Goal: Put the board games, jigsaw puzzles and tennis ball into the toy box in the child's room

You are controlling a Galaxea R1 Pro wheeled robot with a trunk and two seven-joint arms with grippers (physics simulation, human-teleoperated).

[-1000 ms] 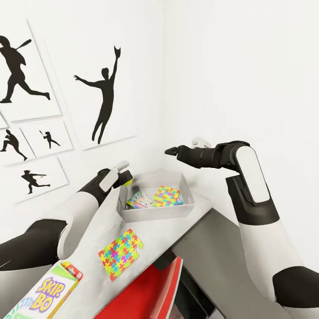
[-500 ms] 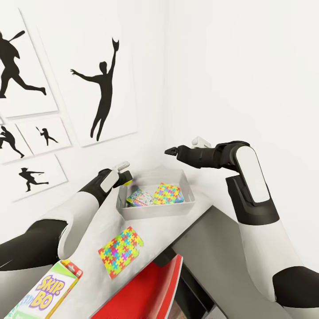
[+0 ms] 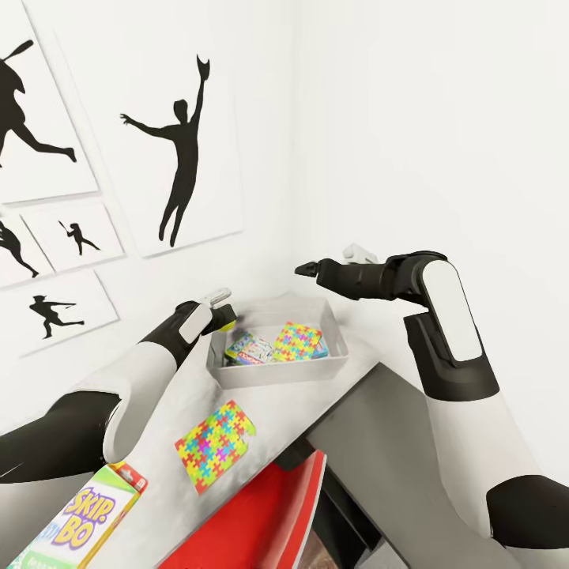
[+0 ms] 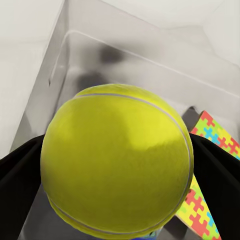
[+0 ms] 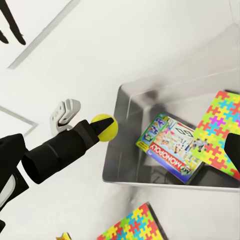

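My left gripper (image 3: 226,316) is shut on the yellow-green tennis ball (image 4: 117,160), held just above the left rim of the pale grey toy box (image 3: 269,376) on the table (image 3: 154,411). The right wrist view shows the ball (image 5: 104,128) level with the box's left wall (image 5: 122,150). Inside the box lie a Monopoly board game (image 3: 248,348) and a jigsaw puzzle (image 3: 299,341). A second jigsaw puzzle (image 3: 215,445) lies on the table in front of the box. The Skip-Bo board game (image 3: 83,521) sits near my left elbow. My right gripper (image 3: 305,270) hangs open above the box's far side.
White walls meet in a corner right behind the box, with black baseball-player pictures (image 3: 182,150) on the left wall. A red chair (image 3: 261,518) stands under the table's front edge. The lower dark grey cabinet (image 3: 387,442) adjoins the table on the right.
The head view has drifted a little, so the pictures sit further left. My left gripper still holds the ball at the box's left rim. The right arm has not moved.
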